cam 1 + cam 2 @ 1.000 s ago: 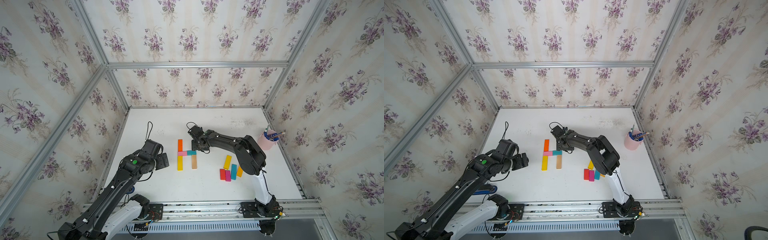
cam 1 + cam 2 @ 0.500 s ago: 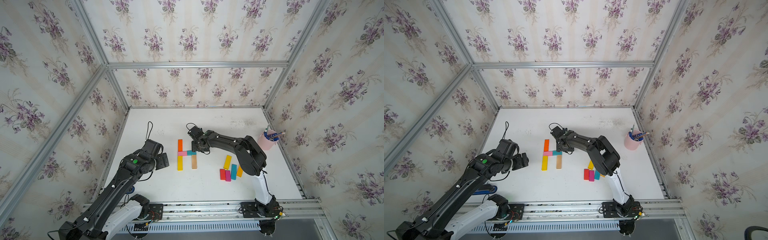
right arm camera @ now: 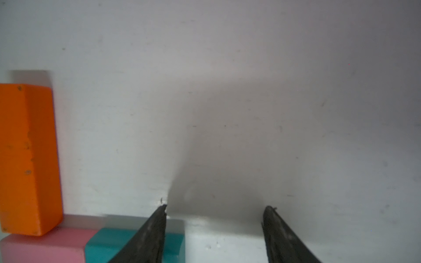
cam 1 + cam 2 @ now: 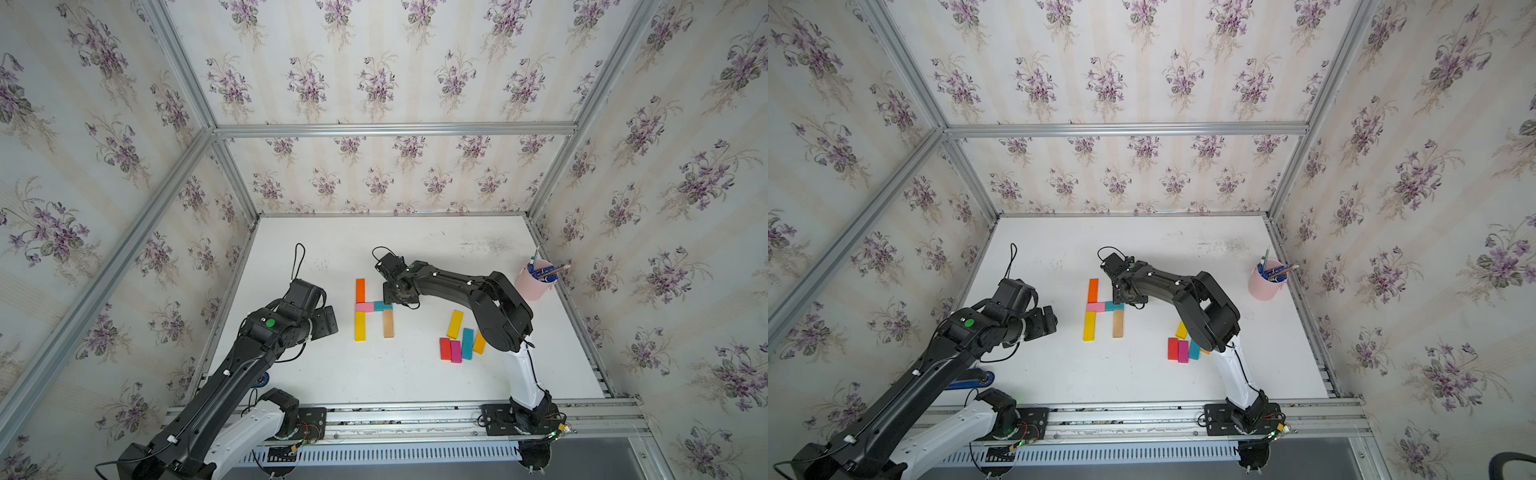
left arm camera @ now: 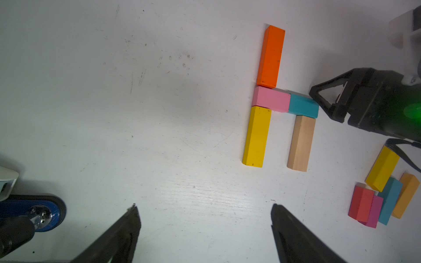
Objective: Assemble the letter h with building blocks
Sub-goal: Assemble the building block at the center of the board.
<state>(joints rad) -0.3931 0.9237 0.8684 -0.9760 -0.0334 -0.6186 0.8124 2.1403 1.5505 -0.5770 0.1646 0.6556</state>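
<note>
Five wooden blocks (image 4: 1089, 326) lie flat as a lowercase h near the middle of the white bench (image 4: 399, 374).
Its long orange bar (image 4: 360, 290) and long yellow bar (image 4: 360, 326) point back edge to front edge in one line. Between their ends the short pink bar (image 4: 365, 307) lies crosswise, and the short teal bar (image 4: 382, 306) continues it toward the right edge. From there the plain tan bar (image 4: 388, 323) runs frontward. Other spare bars (image 4: 467, 343) cluster nearer the right edge. The right jaws are parted and empty, one fingertip (image 3: 150, 236) at the teal end. The left jaws are spread wide, empty, on the left-edge side.

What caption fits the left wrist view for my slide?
Open right gripper at the teal block of the five-block h; five spare blocks aside.
</note>
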